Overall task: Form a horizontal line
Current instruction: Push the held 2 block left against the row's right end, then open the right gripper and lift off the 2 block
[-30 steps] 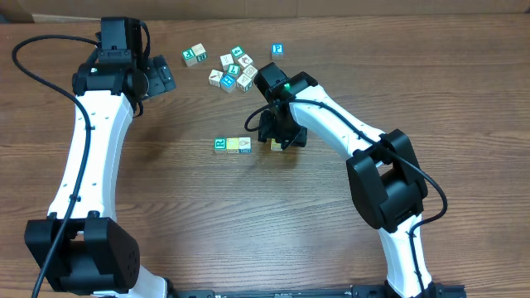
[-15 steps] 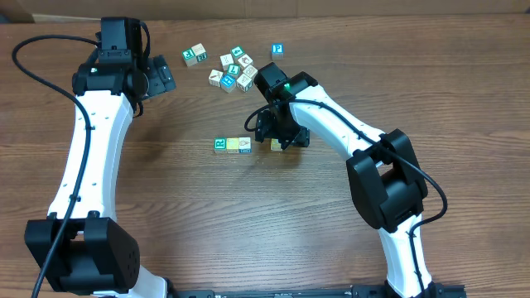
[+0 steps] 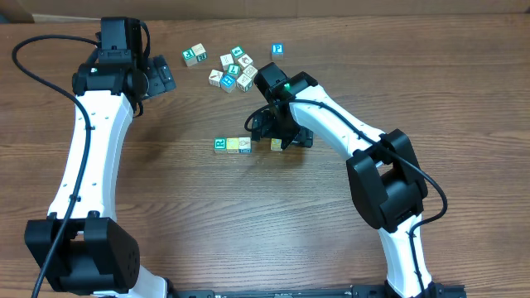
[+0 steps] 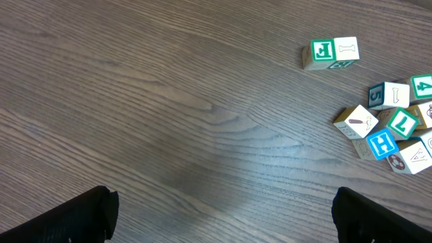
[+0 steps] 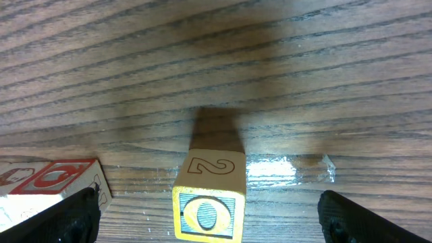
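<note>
Three blocks sit side by side in a row (image 3: pixel 233 145) at mid table. A yellow block (image 3: pixel 276 145) marked "2" and "O" rests on the table a short gap to their right; it also shows in the right wrist view (image 5: pixel 210 196). My right gripper (image 3: pixel 280 139) is open and straddles it, with both fingers clear of its sides (image 5: pixel 206 216). The row's end block shows at the left of the right wrist view (image 5: pixel 57 182). My left gripper (image 3: pixel 161 79) is open and empty at the back left (image 4: pixel 219 216).
A cluster of several loose letter blocks (image 3: pixel 236 70) lies at the back centre, with a pair (image 3: pixel 195 55) to its left and a single blue block (image 3: pixel 277 50) to its right. The left wrist view shows the pair (image 4: pixel 333 52) and the cluster (image 4: pixel 395 128).
My right gripper has opened around the yellow block, which now rests on the table. The left arm has not moved.
</note>
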